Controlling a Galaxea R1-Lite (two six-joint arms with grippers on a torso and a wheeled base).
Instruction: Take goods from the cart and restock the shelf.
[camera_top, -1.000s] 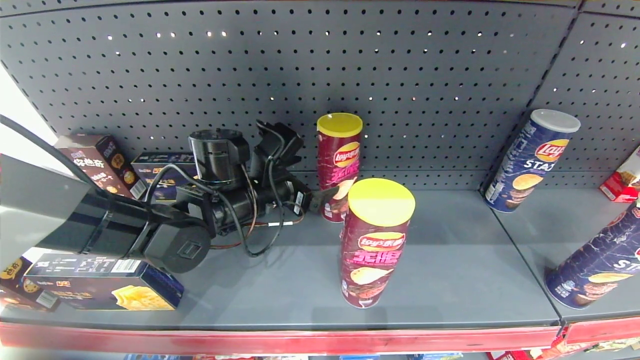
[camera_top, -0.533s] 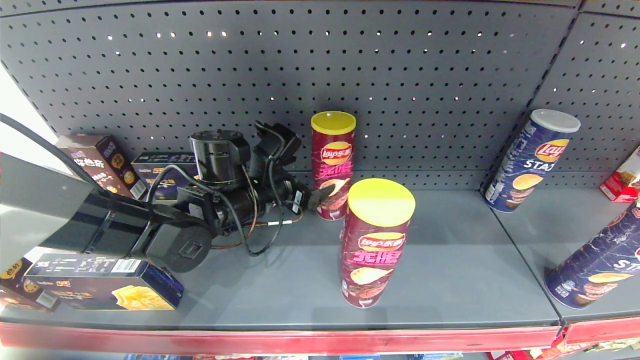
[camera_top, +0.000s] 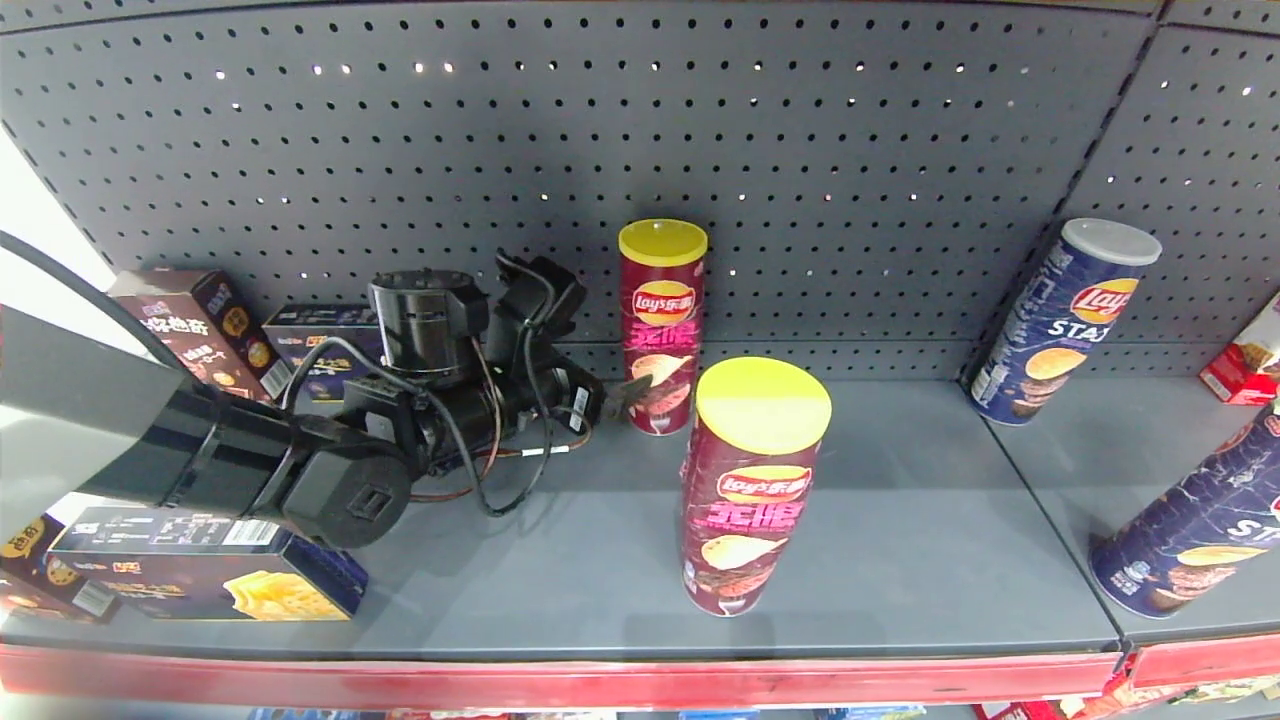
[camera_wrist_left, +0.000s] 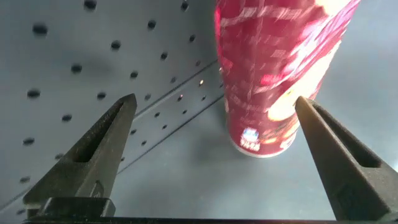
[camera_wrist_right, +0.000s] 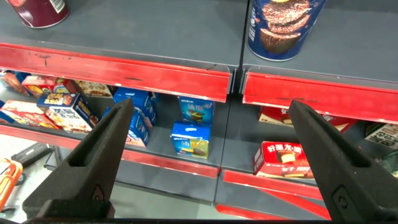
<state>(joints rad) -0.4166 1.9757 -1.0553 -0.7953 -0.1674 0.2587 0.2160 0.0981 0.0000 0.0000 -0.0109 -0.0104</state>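
- red cardboard tube with a yellow lid, the rear can (camera_top: 660, 330): upright on the grey shelf (camera_top: 560, 560), centre of the frame, close against the pegboard (camera_top: 400, 150).
- left gripper (camera_wrist_left: 214, 101) released, fingers spread wide to either side of that can's lower half and clear of it in the wrist view; in the head view, one fingertip just beside the can's lower left.
- judged as set down and let go, with the pull-back not yet made.
- main risk: clipping the can on the way out. tall and narrow, so likely to rock or topple from a sideways nudge low down; safer drawn straight back toward the left of the frame than swung across.
- if tipped forward, likely to strike the front can (camera_top: 755, 480) (same red and yellow, standing nearer the lip, lower centre of the frame) and perhaps send it over the edge.
- if tipped to the right, could roll along the shelf toward the blue can (camera_top: 1060, 320) by the pegboard at upper right.
- at lower left of the frame, arm low above the cracker box (camera_top: 210, 575); could drag or shove it out of line in a hasty or dipping retreat.
- also worth guarding against: closing the fingers again too near the can and knocking it askew.
- right gripper (camera_wrist_right: 211, 104) likewise slack and wide apart, holding nothing, hanging in front of the lower shelves (camera_wrist_right: 267, 180); little hazard there for now.
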